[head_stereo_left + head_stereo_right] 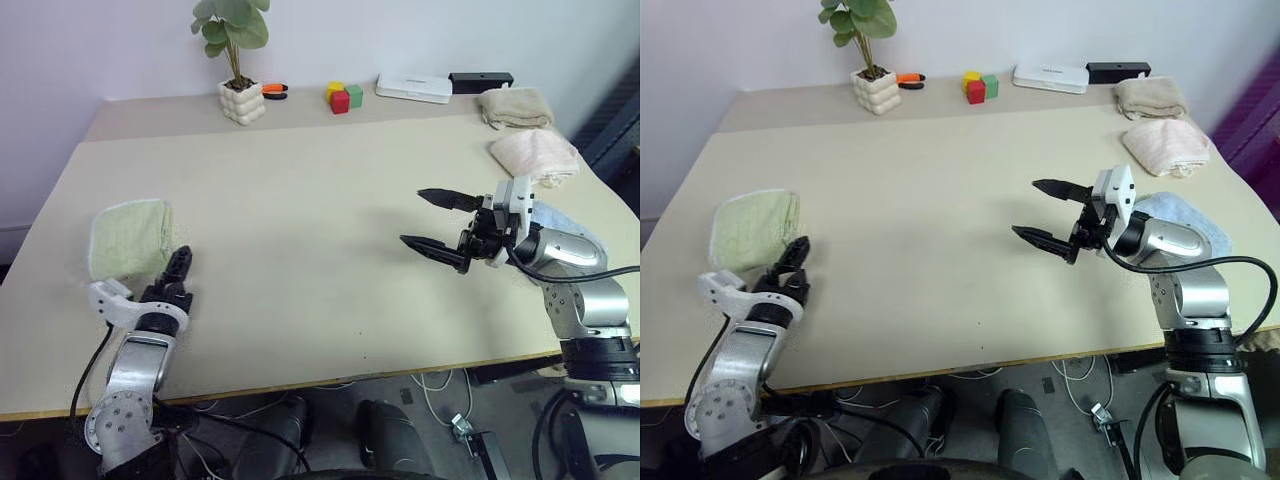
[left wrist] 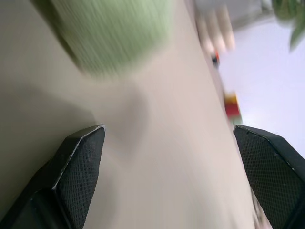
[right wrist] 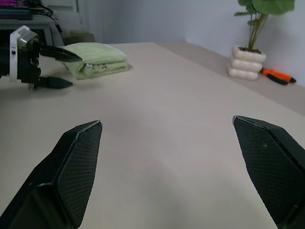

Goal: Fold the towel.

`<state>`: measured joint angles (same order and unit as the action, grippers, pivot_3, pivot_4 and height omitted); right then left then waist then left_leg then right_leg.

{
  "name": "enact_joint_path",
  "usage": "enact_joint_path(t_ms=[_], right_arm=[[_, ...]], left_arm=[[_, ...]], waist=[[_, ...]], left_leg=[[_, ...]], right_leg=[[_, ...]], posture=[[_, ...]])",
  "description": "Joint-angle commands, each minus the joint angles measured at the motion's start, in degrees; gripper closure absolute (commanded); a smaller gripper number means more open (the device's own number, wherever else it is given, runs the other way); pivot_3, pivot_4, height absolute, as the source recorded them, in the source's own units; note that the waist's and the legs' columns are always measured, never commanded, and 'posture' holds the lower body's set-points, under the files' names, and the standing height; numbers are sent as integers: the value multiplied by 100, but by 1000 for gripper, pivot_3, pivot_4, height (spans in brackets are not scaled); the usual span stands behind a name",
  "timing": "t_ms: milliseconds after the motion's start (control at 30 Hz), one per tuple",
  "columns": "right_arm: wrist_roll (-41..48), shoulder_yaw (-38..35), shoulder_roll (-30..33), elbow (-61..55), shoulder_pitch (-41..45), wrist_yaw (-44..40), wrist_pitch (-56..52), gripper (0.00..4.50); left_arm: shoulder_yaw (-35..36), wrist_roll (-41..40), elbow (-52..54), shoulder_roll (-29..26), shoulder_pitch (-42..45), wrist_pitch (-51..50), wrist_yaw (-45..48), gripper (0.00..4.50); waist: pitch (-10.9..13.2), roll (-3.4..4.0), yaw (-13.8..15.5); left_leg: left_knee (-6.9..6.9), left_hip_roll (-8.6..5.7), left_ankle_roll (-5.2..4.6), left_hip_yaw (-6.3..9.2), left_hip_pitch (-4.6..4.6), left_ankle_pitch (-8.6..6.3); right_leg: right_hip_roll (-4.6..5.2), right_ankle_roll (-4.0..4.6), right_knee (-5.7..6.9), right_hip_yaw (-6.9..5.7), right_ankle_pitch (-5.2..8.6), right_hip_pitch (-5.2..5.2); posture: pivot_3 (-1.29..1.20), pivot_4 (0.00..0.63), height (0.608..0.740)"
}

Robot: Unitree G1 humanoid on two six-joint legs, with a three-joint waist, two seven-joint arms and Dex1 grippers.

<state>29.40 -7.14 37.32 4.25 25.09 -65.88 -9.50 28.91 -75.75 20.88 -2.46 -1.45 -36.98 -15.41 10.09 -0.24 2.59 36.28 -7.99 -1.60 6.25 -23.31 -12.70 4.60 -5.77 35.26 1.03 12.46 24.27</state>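
Towel (image 1: 128, 238): lies folded at table (image 1: 320, 250) left edge | left gripper (image 1: 178, 272): spread wide, empty, just beside it | right gripper (image 1: 440, 222): wide, empty, well apart | step: fold judged finished; arms are best drawn clear without snagging cloth.

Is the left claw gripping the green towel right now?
No, the left claw is open with nothing between its fingers, and the folded towel lies on the table just beyond it.
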Motion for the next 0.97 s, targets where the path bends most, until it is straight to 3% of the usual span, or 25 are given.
enact_joint_path(t_ms=[33,200,267,333,400,567,700,967], right_arm=[[-48,-75,92,123,204,-51,48,0],[-55,-173,179,281,293,-180,66,0],[-139,3,-14,-106,226,126,-43,0],[-212,134,-233,-451,82,430,-57,0],[-137,-25,-186,-371,3,383,-52,0],[19,-187,-23,-904,-323,534,-365,0],[32,-326,83,-1234,-698,693,-488,0],[-22,-300,189,-934,-354,538,-438,0]], left_arm=[[-965,181,-189,-383,364,-561,868,70],[-2095,2319,-427,-1524,1237,322,2574,70],[-2612,3552,-1135,-2387,1663,1302,3897,70],[-2715,3884,-1882,-2678,2033,1915,4914,70],[-2870,4134,-2170,-2520,2288,2253,5170,70],[-2917,4645,-3189,-2808,2919,3249,6828,70],[-2438,4343,-3830,-2996,3265,3272,7522,70],[-2336,4553,-3310,-2779,3029,3388,7396,70]], waist=[[1,0,12],[1,-2,-49],[1,-1,-64],[-6,12,-91],[-7,15,-81],[1,7,-34],[1,8,-43],[3,9,-69]], left_leg=[[2,-1,0,0,0,0],[-2,-2,1,-7,-6,2],[-19,1,3,-14,-3,3],[-41,14,11,-20,0,8],[-52,22,13,-19,0,8],[-37,19,6,-14,-16,4],[-33,18,4,-14,-16,2],[-29,20,3,-14,-15,3]], right_leg=[[1,0,0,-3,0,-5],[2,1,-4,-1,-1,8],[1,0,1,9,-2,22],[-6,12,5,11,-1,32],[-11,18,4,11,1,40],[-8,15,-6,3,-1,42],[-7,15,-5,3,-1,39],[-8,-2,-1,3,-11,40]], posture=[[0,150,740],[0,150,740],[0,150,740],[0,150,740],[0,150,740],[0,150,740],[0,150,740],[0,150,740]])
